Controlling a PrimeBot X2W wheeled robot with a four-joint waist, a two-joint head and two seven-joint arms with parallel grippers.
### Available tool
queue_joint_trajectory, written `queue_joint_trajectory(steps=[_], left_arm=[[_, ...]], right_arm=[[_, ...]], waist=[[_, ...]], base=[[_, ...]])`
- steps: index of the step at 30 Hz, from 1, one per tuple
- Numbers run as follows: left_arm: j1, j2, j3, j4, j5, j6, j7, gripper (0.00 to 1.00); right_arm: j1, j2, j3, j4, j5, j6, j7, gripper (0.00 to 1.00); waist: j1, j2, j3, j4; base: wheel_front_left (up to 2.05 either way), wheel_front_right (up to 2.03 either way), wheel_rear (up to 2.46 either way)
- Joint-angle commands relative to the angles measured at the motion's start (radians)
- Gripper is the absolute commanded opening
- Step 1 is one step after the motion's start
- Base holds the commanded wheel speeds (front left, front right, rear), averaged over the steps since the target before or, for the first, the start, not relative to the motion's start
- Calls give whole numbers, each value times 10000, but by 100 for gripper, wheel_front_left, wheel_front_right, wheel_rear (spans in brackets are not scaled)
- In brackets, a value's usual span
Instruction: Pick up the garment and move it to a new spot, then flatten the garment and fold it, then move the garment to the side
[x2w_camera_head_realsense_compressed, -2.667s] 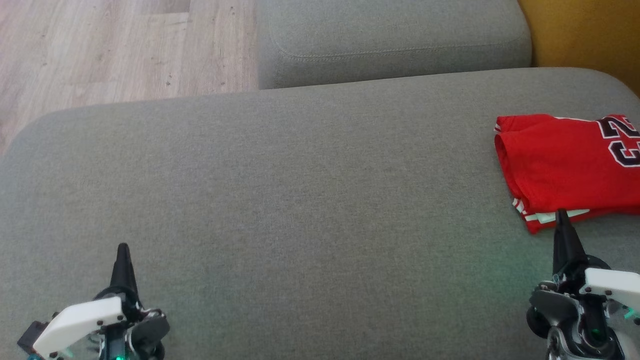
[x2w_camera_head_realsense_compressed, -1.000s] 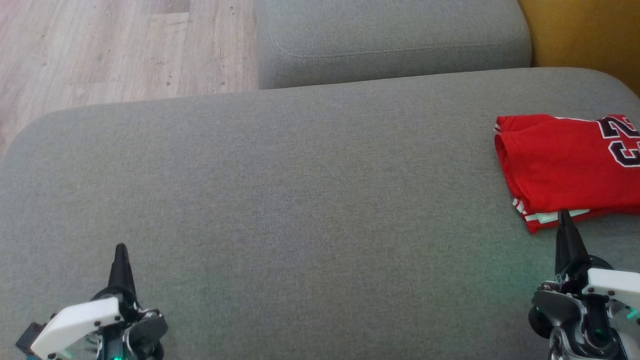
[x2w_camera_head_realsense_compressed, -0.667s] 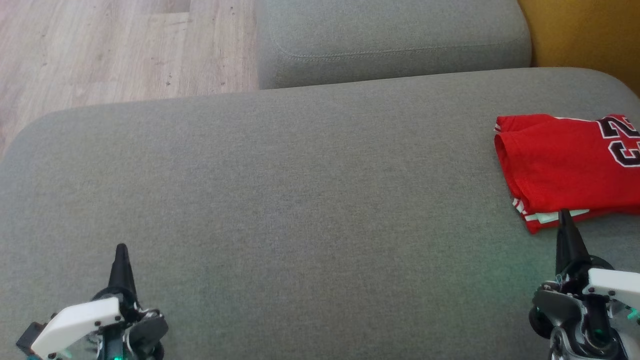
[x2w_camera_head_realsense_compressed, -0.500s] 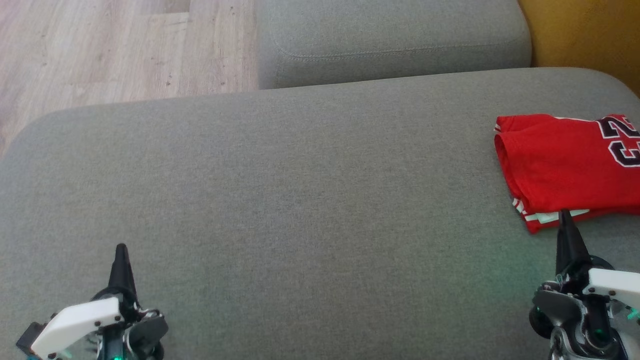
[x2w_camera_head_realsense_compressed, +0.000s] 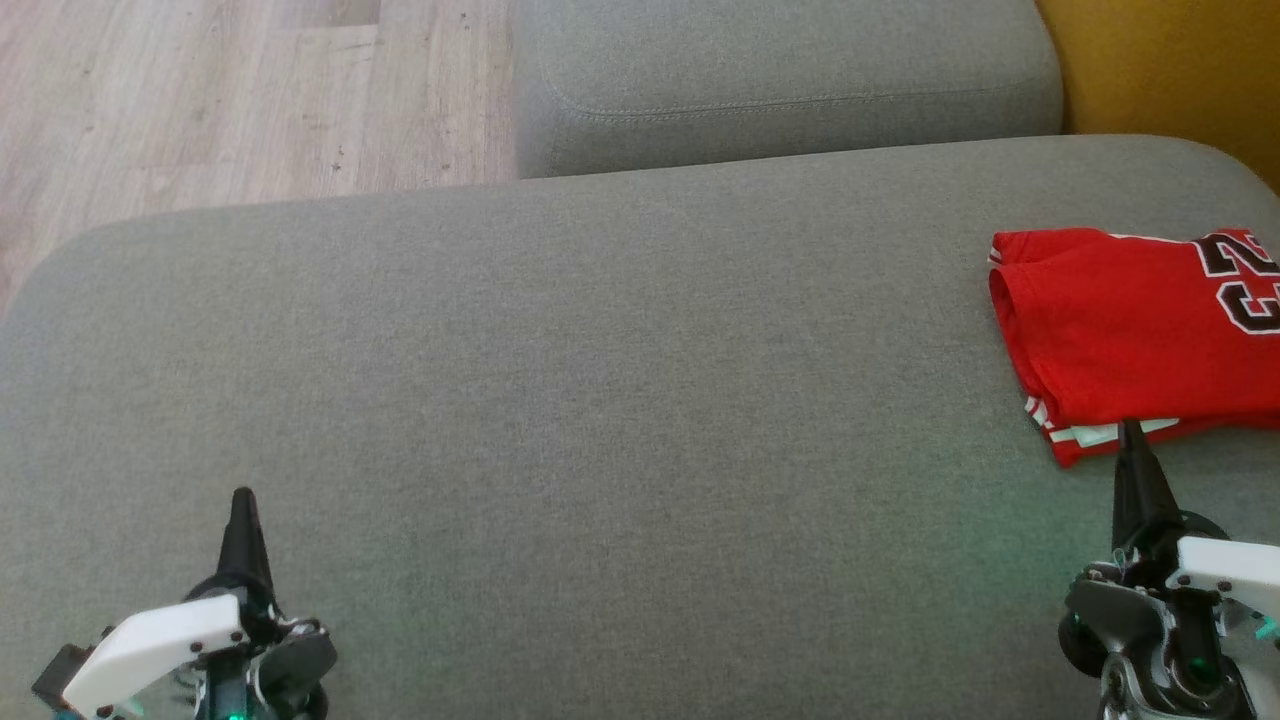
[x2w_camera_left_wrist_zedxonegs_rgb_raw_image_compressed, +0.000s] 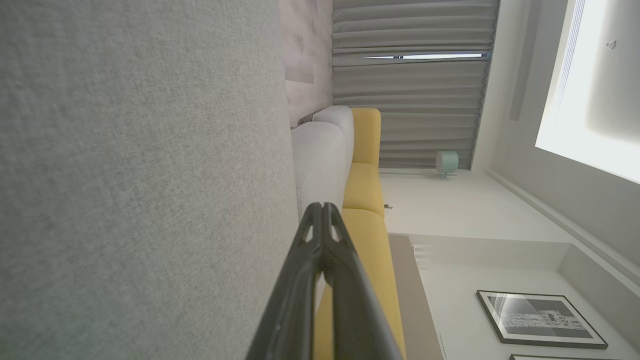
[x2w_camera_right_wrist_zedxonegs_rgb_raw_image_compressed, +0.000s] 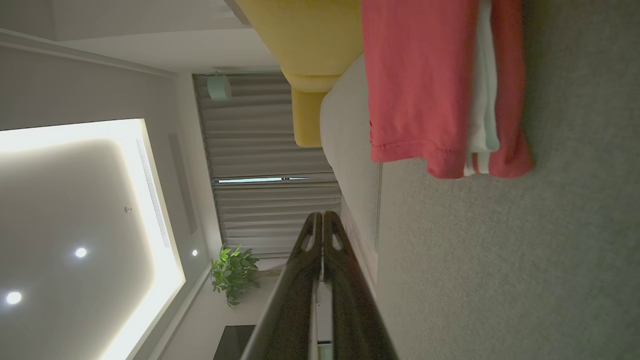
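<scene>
The garment (x2w_camera_head_realsense_compressed: 1120, 330) is a red jersey with dark numerals and white trim, folded flat at the right side of the grey sofa cushion (x2w_camera_head_realsense_compressed: 600, 400). The right wrist view shows the garment (x2w_camera_right_wrist_zedxonegs_rgb_raw_image_compressed: 425, 85) with its folded layers stacked. My right gripper (x2w_camera_head_realsense_compressed: 1130, 432) is shut and empty, its tip just at the garment's near edge in the head view; my right gripper (x2w_camera_right_wrist_zedxonegs_rgb_raw_image_compressed: 323, 216) hovers above the cushion. My left gripper (x2w_camera_head_realsense_compressed: 242, 497) is shut and empty at the lower left, far from the garment. My left gripper (x2w_camera_left_wrist_zedxonegs_rgb_raw_image_compressed: 322, 206) has its fingers pressed together.
A second grey cushion (x2w_camera_head_realsense_compressed: 780, 80) sits behind the main one. Wooden floor (x2w_camera_head_realsense_compressed: 200, 100) lies at the upper left beyond the cushion's rounded edge. A yellow sofa part (x2w_camera_head_realsense_compressed: 1170, 70) stands at the upper right.
</scene>
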Motion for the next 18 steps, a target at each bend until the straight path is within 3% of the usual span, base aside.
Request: queue_joint_trajectory(steps=[1, 18], left_arm=[[-509, 68, 363, -281, 86, -65, 65, 0], [-511, 49, 391, -280, 109, -65, 87, 0]], right_arm=[[-482, -67, 199, -312, -57, -7, 69, 0], [-484, -56, 184, -311, -70, -7, 81, 0]], waist=[[0, 0, 0, 0], [0, 0, 0, 0]], base=[[0, 0, 0], [0, 0, 0]])
